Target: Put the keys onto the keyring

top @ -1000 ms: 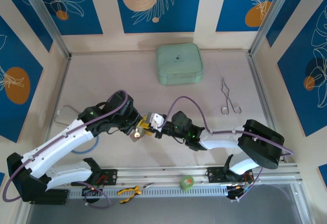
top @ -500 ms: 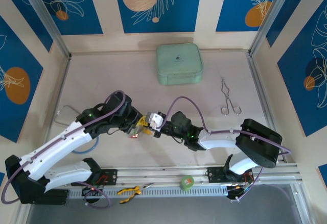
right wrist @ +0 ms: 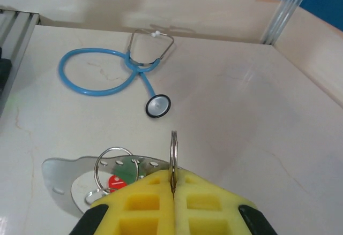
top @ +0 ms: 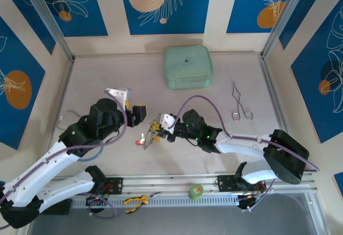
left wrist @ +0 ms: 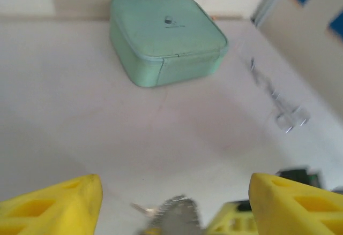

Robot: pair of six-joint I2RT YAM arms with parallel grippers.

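Right end effector (right wrist: 172, 184) pinches silvery keyring (right wrist: 173, 152).

The right gripper (right wrist: 172, 182) has matt yellow plastic pads moulded with square hollows. The left gripper (left wrist: 174, 205) has pads of the same plastic. Between the right pads, the keyring (right wrist: 173, 149) is thin, bright polished metal. Just left of that gripper, the keys (right wrist: 59, 177) are flat, dull silvery metal with small glossy red and green plastic pieces. Beyond them, the stethoscope (right wrist: 158, 106) has smooth glossy blue tubing and a mirror-bright disc. The tabletop (right wrist: 241, 117) is pale, smooth and faintly veined. Ahead of the left gripper, the case (left wrist: 161, 31) is matt mint green and the forceps (left wrist: 289, 120) are shiny steel.
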